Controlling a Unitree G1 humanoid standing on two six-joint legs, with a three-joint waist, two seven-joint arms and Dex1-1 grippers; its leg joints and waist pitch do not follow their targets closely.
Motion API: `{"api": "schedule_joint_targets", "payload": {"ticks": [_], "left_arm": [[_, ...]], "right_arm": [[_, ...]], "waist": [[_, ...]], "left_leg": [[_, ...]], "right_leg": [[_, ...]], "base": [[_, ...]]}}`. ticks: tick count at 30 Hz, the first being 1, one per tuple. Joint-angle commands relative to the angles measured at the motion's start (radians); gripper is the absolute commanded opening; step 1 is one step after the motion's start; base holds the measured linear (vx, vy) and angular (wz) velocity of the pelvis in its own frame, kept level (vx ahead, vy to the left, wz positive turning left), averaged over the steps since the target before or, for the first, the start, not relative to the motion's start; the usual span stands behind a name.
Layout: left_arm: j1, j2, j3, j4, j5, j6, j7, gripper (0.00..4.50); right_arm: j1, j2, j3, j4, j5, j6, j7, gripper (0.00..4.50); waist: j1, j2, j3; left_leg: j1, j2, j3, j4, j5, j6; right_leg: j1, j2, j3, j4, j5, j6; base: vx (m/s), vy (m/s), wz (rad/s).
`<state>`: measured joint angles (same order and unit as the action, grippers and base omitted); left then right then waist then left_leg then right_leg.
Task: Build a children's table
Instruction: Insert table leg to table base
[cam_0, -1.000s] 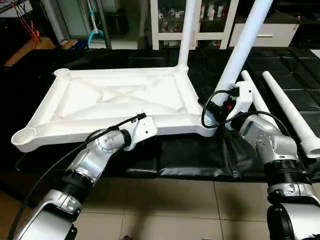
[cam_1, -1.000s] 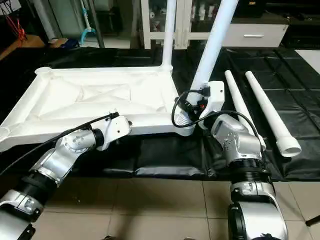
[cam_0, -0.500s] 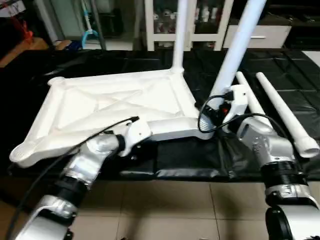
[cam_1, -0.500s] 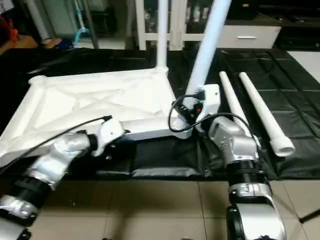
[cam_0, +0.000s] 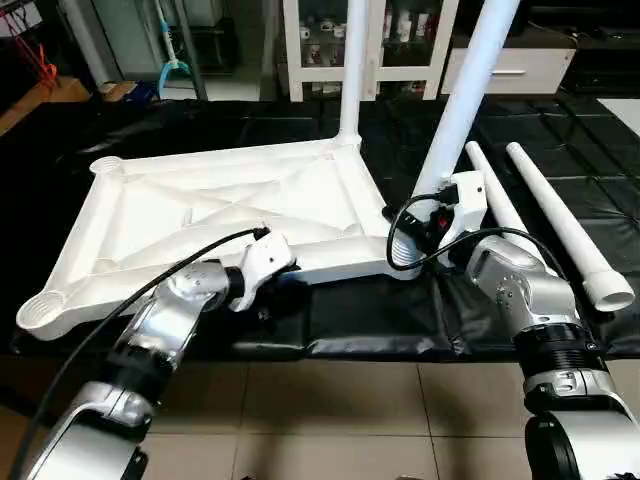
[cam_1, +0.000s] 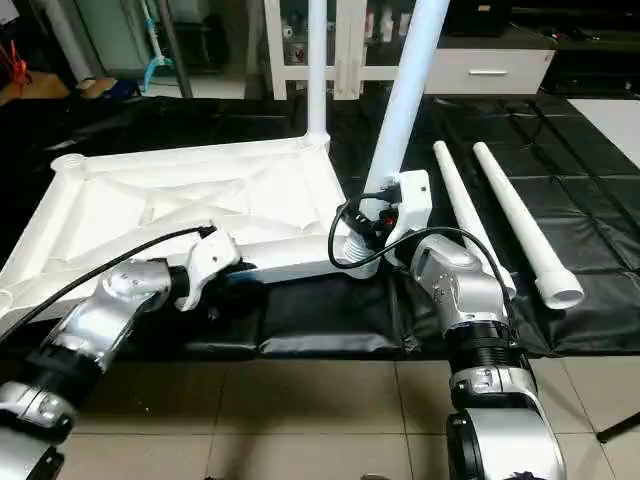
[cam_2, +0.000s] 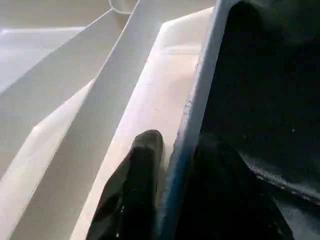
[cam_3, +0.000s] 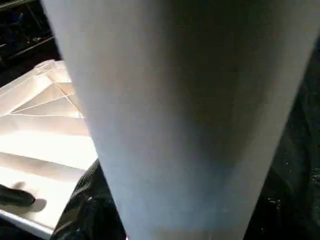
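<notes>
- White plastic tabletop (cam_0: 220, 205) is lying underside up on a black mat (cam_0: 380, 320), ribs and round corner sockets facing up; one empty socket (cam_0: 45, 312) is sitting at the near left corner, another at the far left.
- Two legs are standing in it: one upright leg (cam_0: 351, 70) in the far right corner, one leaning leg (cam_0: 468, 90) in the near right corner.
- Two spare legs (cam_0: 560, 220) are lying side by side on the mat, just right of the tabletop, apart from it.
- Left gripper (cam_2: 172, 165) is sitting at the tabletop's near edge; in the left wrist view its black fingers (cam_2: 142, 170) are straddling the thin rim, one inside, one outside, closing on it.
- Right gripper (cam_0: 440, 215) is sitting at the base of the leaning leg; the right wrist view has that leg running right between the jaws, which are clamping around it.
- White glass-door cabinet (cam_0: 330, 50) is standing behind the mat.
</notes>
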<state>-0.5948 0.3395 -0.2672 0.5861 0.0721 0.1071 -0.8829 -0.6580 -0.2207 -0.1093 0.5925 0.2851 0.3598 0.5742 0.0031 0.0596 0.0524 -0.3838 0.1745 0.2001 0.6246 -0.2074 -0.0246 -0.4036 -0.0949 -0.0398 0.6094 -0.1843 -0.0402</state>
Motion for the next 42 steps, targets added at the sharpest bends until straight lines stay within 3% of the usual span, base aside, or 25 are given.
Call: {"api": "schedule_joint_targets", "payload": {"ticks": [1, 5, 6, 9, 15, 20, 21, 27, 28, 33, 42], "left_arm": [[-0.021, -0.065, -0.06, -0.026, -0.033, -0.016, -0.087, 1.77], [-0.022, -0.074, -0.049, -0.054, -0.065, 0.006, -0.115, 2.17], [-0.025, -0.08, -0.045, -0.055, -0.068, 0.005, -0.109, 2.17], [-0.039, -0.085, -0.058, -0.025, -0.033, -0.024, -0.096, 2.5], [-0.064, -0.118, -0.031, 0.018, -0.027, -0.044, -0.05, 2.53], [-0.092, -0.133, -0.004, 0.037, -0.059, -0.002, -0.046, 2.53], [-0.094, -0.128, -0.011, 0.044, -0.05, -0.004, -0.049, 2.53], [-0.095, -0.108, -0.027, 0.089, 0.01, -0.048, -0.017, 2.53], [-0.097, -0.108, -0.021, 0.093, 0.011, -0.053, -0.003, 2.53], [-0.097, -0.061, -0.003, 0.084, -0.007, -0.035, -0.018, 2.53], [-0.088, -0.06, -0.008, 0.123, -0.003, -0.04, -0.035, 2.53]], "right_arm": [[0.004, 0.064, 0.018, 0.024, 0.033, 0.032, -0.013, 1.92], [0.002, 0.079, 0.017, 0.019, 0.03, 0.029, -0.025, 1.92], [0.002, 0.084, 0.017, 0.019, 0.028, 0.027, -0.029, 1.92], [0.004, 0.099, 0.021, 0.014, 0.021, 0.028, -0.025, 1.92], [0.018, 0.115, 0.042, -0.013, 0.004, 0.028, -0.016, 1.92], [0.029, 0.12, 0.054, -0.024, -0.011, 0.021, -0.012, 1.92], [0.033, 0.121, 0.06, -0.029, -0.015, 0.019, -0.01, 1.92], [0.05, 0.112, 0.085, -0.052, -0.04, 0.005, -0.004, 1.92], [0.053, 0.11, 0.089, -0.055, -0.046, 0.002, -0.001, 1.92], [0.073, 0.092, 0.086, -0.069, -0.05, 0.003, 0.001, 1.91], [0.098, 0.083, 0.094, -0.09, -0.056, 0.0, 0.001, 1.91]], "waist": [[-0.003, 0.004, -0.062], [-0.008, 0.0, -0.065], [-0.011, -0.001, -0.067], [-0.016, -0.004, -0.066], [-0.02, -0.002, -0.066], [-0.02, -0.002, -0.066], [-0.019, 0.002, -0.066], [-0.019, 0.003, -0.069], [-0.02, 0.006, -0.07], [-0.02, 0.005, -0.07], [-0.016, 0.01, -0.072]], "left_leg": [[0.025, 0.047, -0.028, -0.101, -0.291, -0.022], [0.017, 0.048, -0.031, -0.101, -0.26, -0.015], [0.02, 0.047, -0.028, -0.098, -0.243, -0.005], [0.016, 0.047, -0.027, -0.097, -0.229, 0.012], [0.017, 0.049, -0.027, -0.095, -0.219, 0.023], [0.019, 0.048, -0.026, -0.097, -0.224, 0.02], [0.02, 0.048, -0.027, -0.097, -0.222, 0.02], [0.019, 0.049, -0.028, -0.095, -0.185, 0.033], [0.019, 0.049, -0.028, -0.094, -0.18, 0.035], [0.021, 0.048, -0.027, -0.094, -0.177, 0.038], [0.024, 0.048, -0.026, -0.094, -0.166, 0.035]], "right_leg": [[0.031, -0.048, 0.029, -0.08, -0.251, -0.18], [0.039, -0.05, 0.028, -0.073, -0.209, -0.187], [0.037, -0.048, 0.028, -0.072, -0.177, -0.198], [0.04, -0.048, 0.028, -0.072, -0.162, -0.207], [0.041, -0.051, 0.028, -0.075, -0.165, -0.215], [0.04, -0.047, 0.028, -0.073, -0.15, -0.216], [0.041, -0.048, 0.028, -0.073, -0.145, -0.216], [0.046, -0.048, 0.026, -0.069, -0.082, -0.222], [0.047, -0.048, 0.026, -0.066, -0.07, -0.225], [0.046, -0.047, 0.026, -0.066, -0.062, -0.23], [0.047, -0.048, 0.026, -0.063, -0.028, -0.239]], "base": [[0.0, 0.0, 0.0], [0.0, 0.0, 0.0], [0.0, 0.0, 0.0], [0.0, 0.0, 0.0], [0.0, 0.0, 0.0], [0.0, 0.0, 0.0], [0.0, 0.0, 0.0], [0.0, 0.0, 0.0], [0.0, 0.0, 0.0], [0.0, 0.0, 0.0], [0.0, 0.0, 0.0]]}}
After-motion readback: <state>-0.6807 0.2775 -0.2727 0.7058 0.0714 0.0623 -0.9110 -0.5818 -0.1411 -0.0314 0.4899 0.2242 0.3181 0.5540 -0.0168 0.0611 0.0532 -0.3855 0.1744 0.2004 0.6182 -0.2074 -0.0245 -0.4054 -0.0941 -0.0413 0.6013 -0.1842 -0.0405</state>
